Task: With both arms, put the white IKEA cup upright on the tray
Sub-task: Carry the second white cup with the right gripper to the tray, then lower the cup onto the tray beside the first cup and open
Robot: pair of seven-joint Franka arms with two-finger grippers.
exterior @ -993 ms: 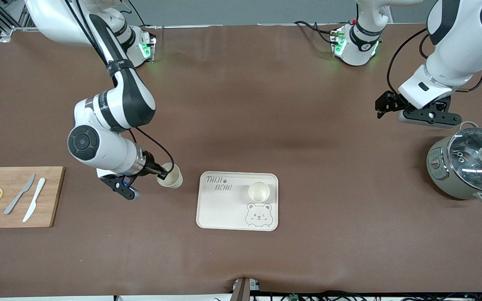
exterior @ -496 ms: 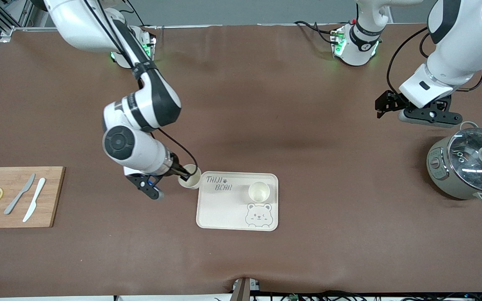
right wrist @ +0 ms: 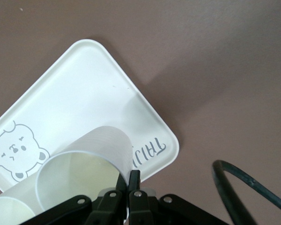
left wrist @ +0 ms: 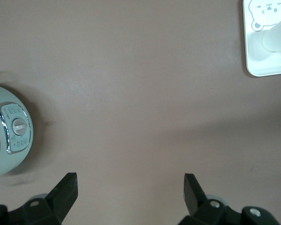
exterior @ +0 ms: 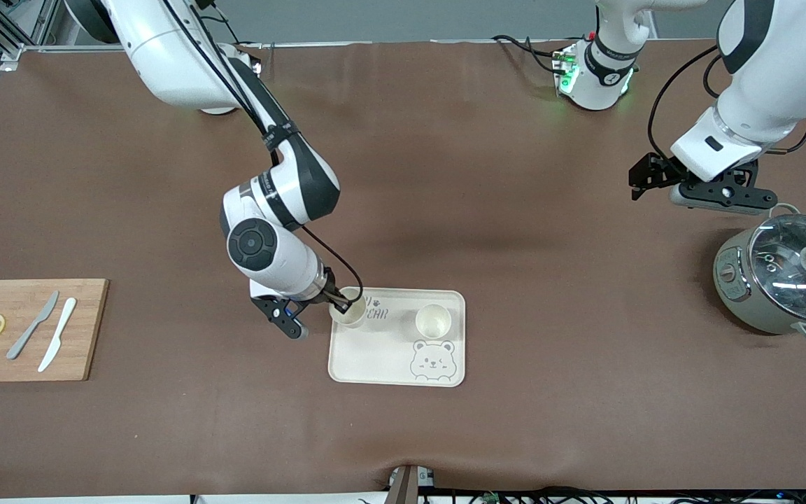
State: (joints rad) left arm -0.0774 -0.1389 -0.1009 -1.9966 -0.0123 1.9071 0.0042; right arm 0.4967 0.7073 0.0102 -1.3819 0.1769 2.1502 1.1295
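Note:
My right gripper is shut on the rim of a white cup, one finger inside and one outside, and holds it mouth-up over the lettered corner of the cream bear tray. In the right wrist view the gripper pinches the cup wall over the tray. A second white cup stands upright on the tray near the bear drawing. My left gripper is open and empty, waiting above the table beside the pot; its own view shows its fingers wide apart.
A grey-green pot with a glass lid stands at the left arm's end. A wooden cutting board with two knives and lemon slices lies at the right arm's end.
My right arm has carried the cup from beside the tray, toward the left arm's end, until it is over the tray's lettered corner. The left arm has hardly moved.

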